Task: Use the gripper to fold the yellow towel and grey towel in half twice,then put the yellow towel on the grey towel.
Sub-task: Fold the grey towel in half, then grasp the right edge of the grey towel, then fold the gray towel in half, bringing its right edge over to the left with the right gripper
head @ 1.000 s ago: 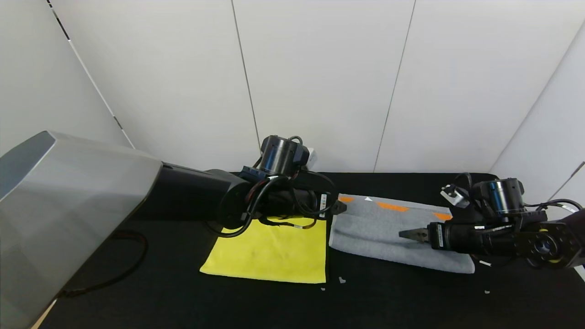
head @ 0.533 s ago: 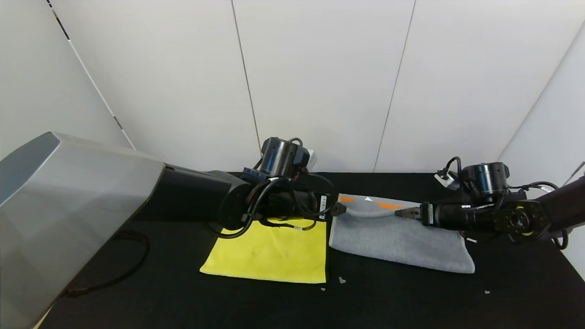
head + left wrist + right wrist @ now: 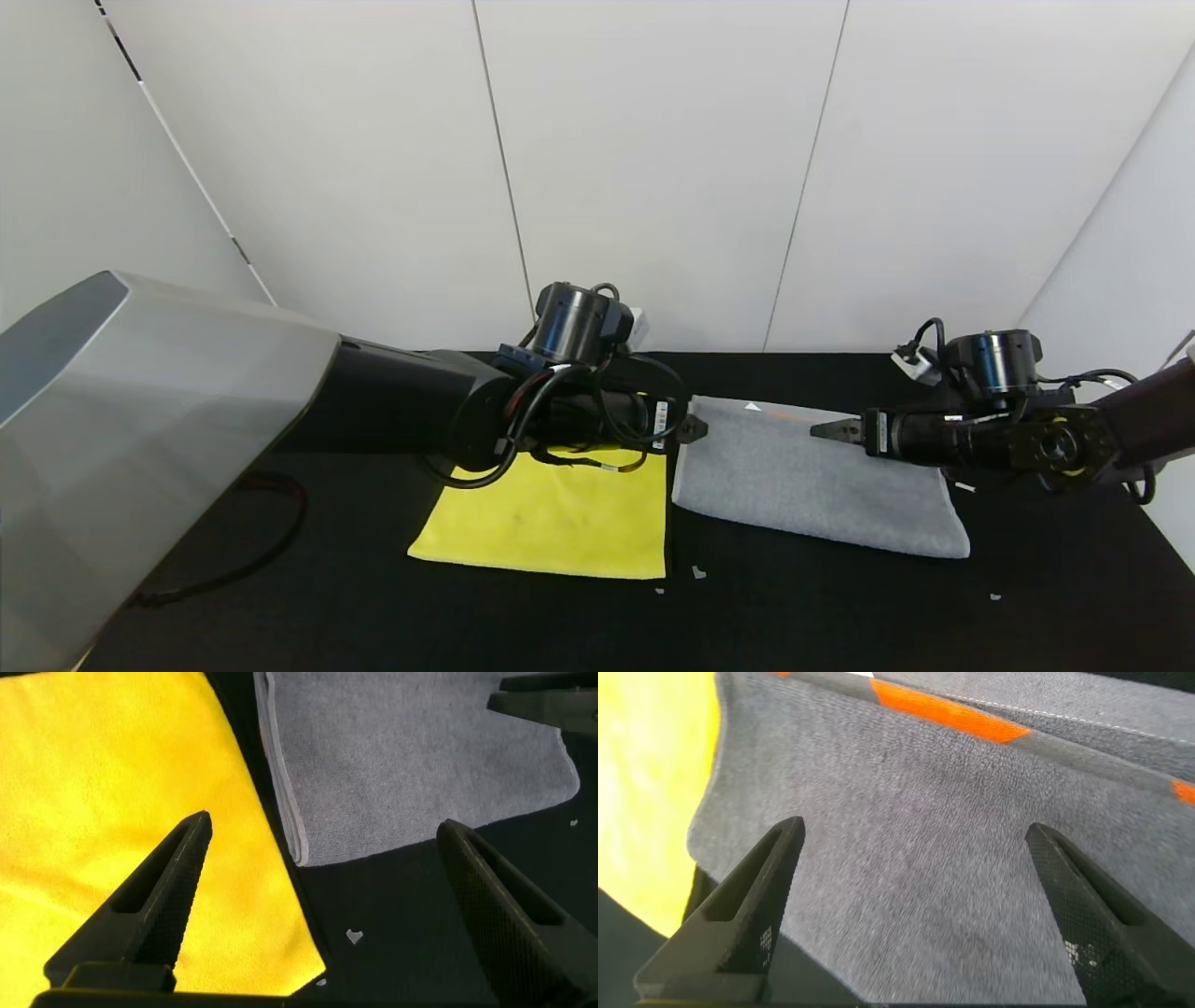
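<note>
The black table (image 3: 840, 607) fills the bottom of the head view, with white walls behind it.

The left arm is the biggest thing, a wide grey and black arm that comes in from the left side of the frame to the middle.

The grey towel (image 3: 812, 485) lies folded, right of the middle of the frame. Its top layer is plain grey, and a bit of orange shows along its far edge. In the right wrist view an orange strip (image 3: 952, 714) shows near the top.

The yellow towel (image 3: 555, 518) lies flat, just left of the grey towel. A thin strip of black table runs between the 2.

The left hand (image 3: 693, 429) is in the middle of the frame, at the far left corner of the grey towel. Its fingers (image 3: 154, 896) are spread wide and hold nothing.

The right hand (image 3: 836, 430) is at the right, over the far part of the grey towel. Its fingers (image 3: 747, 905) are also spread wide and hold nothing.
</note>
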### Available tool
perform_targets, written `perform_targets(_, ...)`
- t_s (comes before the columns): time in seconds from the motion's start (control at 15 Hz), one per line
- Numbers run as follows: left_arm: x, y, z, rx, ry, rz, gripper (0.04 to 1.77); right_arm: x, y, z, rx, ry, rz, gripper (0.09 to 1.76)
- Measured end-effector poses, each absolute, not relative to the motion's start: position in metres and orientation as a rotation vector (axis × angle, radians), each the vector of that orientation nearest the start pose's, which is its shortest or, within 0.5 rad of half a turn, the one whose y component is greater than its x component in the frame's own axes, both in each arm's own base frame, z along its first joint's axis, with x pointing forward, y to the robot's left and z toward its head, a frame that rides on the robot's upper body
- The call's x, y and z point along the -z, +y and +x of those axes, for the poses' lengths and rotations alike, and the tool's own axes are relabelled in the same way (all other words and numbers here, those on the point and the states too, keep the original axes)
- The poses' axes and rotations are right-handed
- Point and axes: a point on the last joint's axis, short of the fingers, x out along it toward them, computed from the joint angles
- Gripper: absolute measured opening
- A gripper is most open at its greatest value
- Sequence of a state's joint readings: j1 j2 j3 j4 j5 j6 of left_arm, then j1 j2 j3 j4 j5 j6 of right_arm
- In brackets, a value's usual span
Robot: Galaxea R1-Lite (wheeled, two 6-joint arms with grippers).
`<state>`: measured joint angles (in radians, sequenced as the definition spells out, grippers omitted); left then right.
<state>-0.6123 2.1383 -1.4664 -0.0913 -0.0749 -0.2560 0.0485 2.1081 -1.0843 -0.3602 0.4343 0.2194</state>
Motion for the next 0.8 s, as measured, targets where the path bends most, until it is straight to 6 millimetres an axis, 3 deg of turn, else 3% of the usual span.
perform_targets(0.2,-0.152,-0.248,0.35,0.589,0.64,-0.085,1.72,-0.105,0.022,0.371,-0.38,0.7,0.34,1.71)
perform_targets(0.4,-0.155,-0.247,0.349,0.591,0.632,-0.088,1.72,-0.12,-0.006,0.356,-0.31,0.686,0.356,1.71)
perform_targets(0.6,-0.157,-0.247,0.349,0.591,0.63,-0.09,1.72,-0.113,-0.029,0.343,-0.254,0.701,0.348,1.71)
perform_targets(0.8,-0.157,-0.247,0.349,0.589,0.633,-0.098,1.72,-0.102,-0.037,0.334,-0.228,0.739,0.361,1.71)
